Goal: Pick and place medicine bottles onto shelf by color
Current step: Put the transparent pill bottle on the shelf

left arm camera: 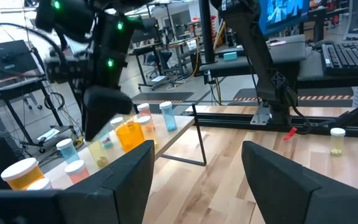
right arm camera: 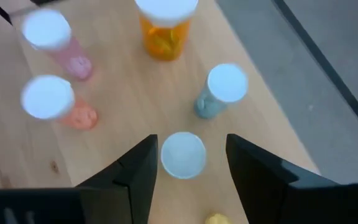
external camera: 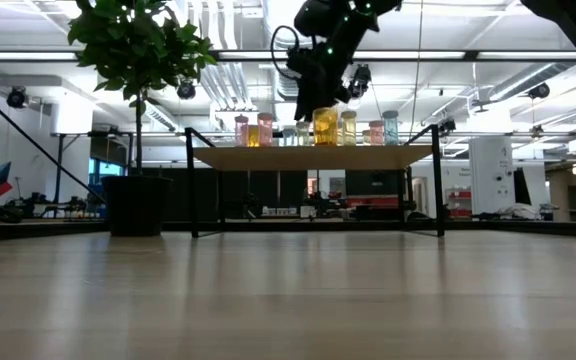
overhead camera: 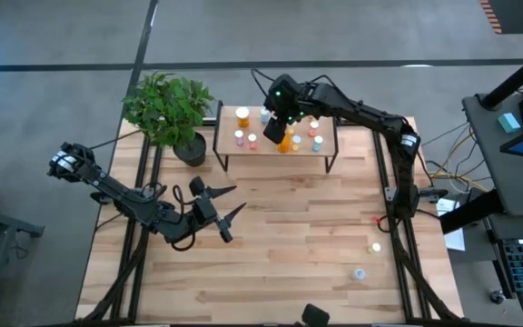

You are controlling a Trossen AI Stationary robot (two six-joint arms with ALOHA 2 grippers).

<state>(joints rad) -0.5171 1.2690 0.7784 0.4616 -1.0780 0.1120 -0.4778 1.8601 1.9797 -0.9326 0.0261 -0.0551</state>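
The shelf (overhead camera: 327, 143) stands at the table's far edge and carries several medicine bottles, among them a large orange one (overhead camera: 242, 116) and pink ones (overhead camera: 241, 138). My right gripper (right arm camera: 191, 158) hangs open over the shelf, pointing down. Its fingers stand on either side of a small upright pale-capped bottle (right arm camera: 183, 154), with a gap on one side. Beside it stand a blue-green bottle (right arm camera: 222, 90), two pink ones (right arm camera: 53, 99) and the large orange one (right arm camera: 165, 28). My left gripper (overhead camera: 222, 207) waits open over the table's left half.
A potted plant (overhead camera: 171, 109) stands left of the shelf. Loose bottles lie on the table's right near part: a yellow one (overhead camera: 376, 247) and a pale one (overhead camera: 360, 272), with a small red item (overhead camera: 377, 220) beside them. Bare wood lies in the table's middle.
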